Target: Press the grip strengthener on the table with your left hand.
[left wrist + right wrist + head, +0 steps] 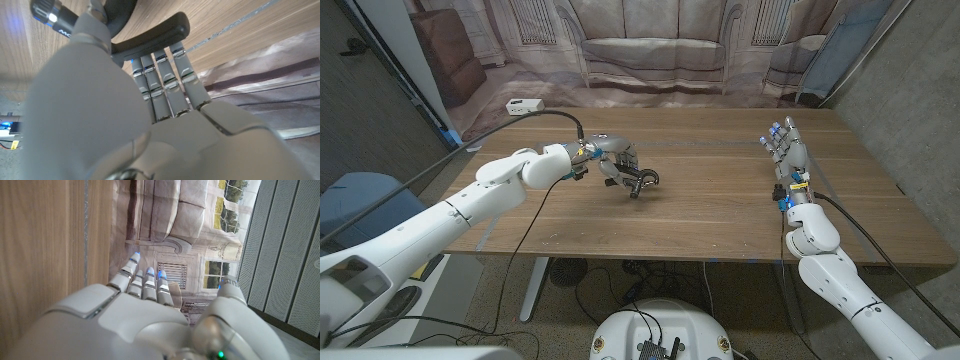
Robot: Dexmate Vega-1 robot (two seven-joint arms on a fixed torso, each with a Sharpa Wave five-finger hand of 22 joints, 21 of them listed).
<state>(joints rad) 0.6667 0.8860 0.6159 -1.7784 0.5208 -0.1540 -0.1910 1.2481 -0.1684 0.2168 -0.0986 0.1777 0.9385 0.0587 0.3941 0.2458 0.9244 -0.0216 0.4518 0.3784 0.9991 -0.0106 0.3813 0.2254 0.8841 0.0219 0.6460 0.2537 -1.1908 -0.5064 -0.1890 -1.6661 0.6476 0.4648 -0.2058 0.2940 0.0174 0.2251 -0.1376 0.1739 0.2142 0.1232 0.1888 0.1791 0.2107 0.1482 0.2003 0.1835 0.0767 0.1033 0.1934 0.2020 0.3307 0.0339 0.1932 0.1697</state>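
The grip strengthener [643,181] is a black, curved-handled tool held above the wooden table [720,215], left of its middle. My left hand [616,160] is on it. In the left wrist view the fingers [167,80] reach over one black handle [160,32], and the thumb side covers the other handle [52,15]. My left hand [125,115] holds the tool between them. My right hand [788,152] stands at the table's right side, fingers straight and apart, holding nothing, far from the tool. My right hand [145,315] has its fingers pointing toward the backdrop.
A small white box [524,105] sits at the table's back left corner. A black cable [535,120] arcs over my left arm. A printed sofa backdrop [650,45] hangs behind the table. A grey wall [910,90] stands on the right.
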